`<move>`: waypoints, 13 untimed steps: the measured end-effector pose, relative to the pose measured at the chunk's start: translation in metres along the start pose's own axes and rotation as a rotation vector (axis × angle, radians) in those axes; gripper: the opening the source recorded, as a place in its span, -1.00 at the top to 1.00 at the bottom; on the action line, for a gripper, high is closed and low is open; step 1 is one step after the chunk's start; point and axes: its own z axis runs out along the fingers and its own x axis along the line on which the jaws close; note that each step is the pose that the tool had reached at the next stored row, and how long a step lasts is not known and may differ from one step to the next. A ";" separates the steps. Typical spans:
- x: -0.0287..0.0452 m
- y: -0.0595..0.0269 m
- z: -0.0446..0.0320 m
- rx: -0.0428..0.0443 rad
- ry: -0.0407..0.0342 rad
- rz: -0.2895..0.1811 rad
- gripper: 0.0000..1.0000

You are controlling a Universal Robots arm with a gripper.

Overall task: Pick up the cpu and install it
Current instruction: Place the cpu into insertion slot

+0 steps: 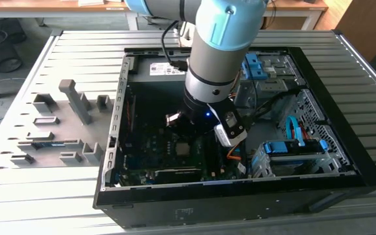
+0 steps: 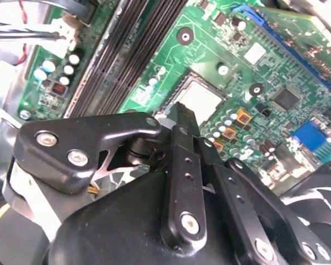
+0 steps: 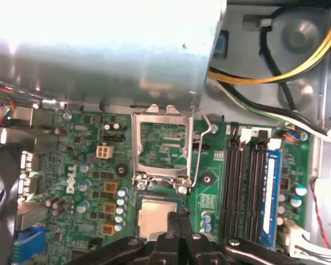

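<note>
Looks like a robot lab: slatted metal table [image 1: 77,54], opened computer case [image 1: 240,198], grey parts rack [image 1: 57,110], wooden desks [image 1: 44,7] behind.

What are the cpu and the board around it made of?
The cpu looks metal-topped: a flat, pale silver lid with a dull shine. The board seems to be a green lacquered laminate, glossy, with fine printed lines and soldered parts.

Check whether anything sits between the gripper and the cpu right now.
Nothing visible does. In the first wrist view the gripper is right at the edge of the cpu, which lies flat on the motherboard, and the metal load plate is swung open beside it.
</note>
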 end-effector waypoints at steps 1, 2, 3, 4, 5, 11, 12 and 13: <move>0.0004 0.0002 -0.0032 -0.0022 -0.0003 0.000 0.80; 0.0008 0.0003 -0.0071 -0.0035 -0.0004 0.000 0.80; 0.0014 0.0005 -0.0120 -0.0041 -0.0004 0.000 0.80; 0.0018 0.0006 -0.0165 -0.0045 -0.0004 0.000 0.80; 0.0023 0.0008 -0.0210 -0.0047 -0.0004 0.000 0.80; 0.0054 0.0017 -0.0476 -0.0054 -0.0005 -0.001 0.80; 0.0059 0.0019 -0.0520 -0.0052 -0.0004 -0.001 0.80; 0.0064 0.0021 -0.0564 -0.0053 -0.0004 -0.001 0.80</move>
